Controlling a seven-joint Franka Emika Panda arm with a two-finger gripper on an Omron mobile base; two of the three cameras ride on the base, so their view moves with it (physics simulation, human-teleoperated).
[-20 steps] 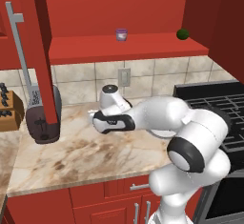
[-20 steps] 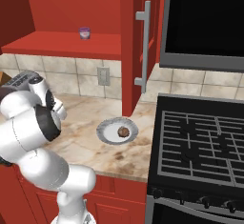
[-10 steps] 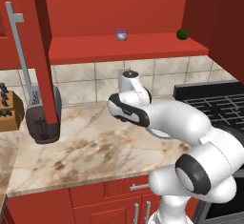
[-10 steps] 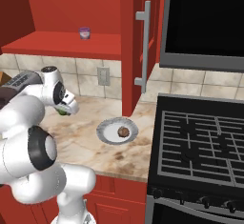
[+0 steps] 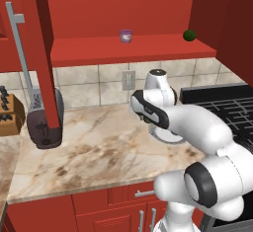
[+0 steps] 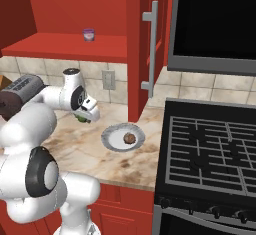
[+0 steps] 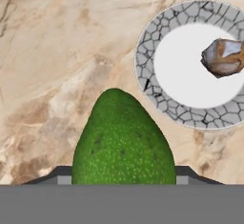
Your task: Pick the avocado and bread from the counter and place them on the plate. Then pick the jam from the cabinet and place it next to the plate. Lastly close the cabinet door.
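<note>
1. Bench [image 5: 94,152]: one beige marble-look worktop with brown veining, above red lower fronts, backed by a pale tiled wall with one outlet [image 5: 128,80].
2. Cabinet [image 5: 123,9]: one red upper wall unit, door [image 5: 42,53] swung open, long silver bar handle [image 5: 20,53]; one red shelf [image 5: 133,48] inside.
3. Stove [image 6: 210,154]: one, black grates, right of the bench; a dark oven window [image 6: 215,24] above it.
4. Toaster [image 5: 44,120]: one, dark, at the bench's left. Knife block [image 5: 10,115]: one, beside it.
5. Plate [image 6: 112,140]: one, round, pale, patterned rim, lying on the bench near the stove.
6. Bread [image 6: 129,138]: one brown lump, resting on the plate.
7. Avocado [image 7: 124,142]: one, bright green, clenched in the tool [image 6: 82,118], held above the bench just beside the plate, not over it.
8. Jam [image 5: 126,35]: one small purple jar, upright on the cabinet shelf.
9. Dark green ball [image 5: 188,35]: one, at the shelf's right end, well apart from the jam.
</note>
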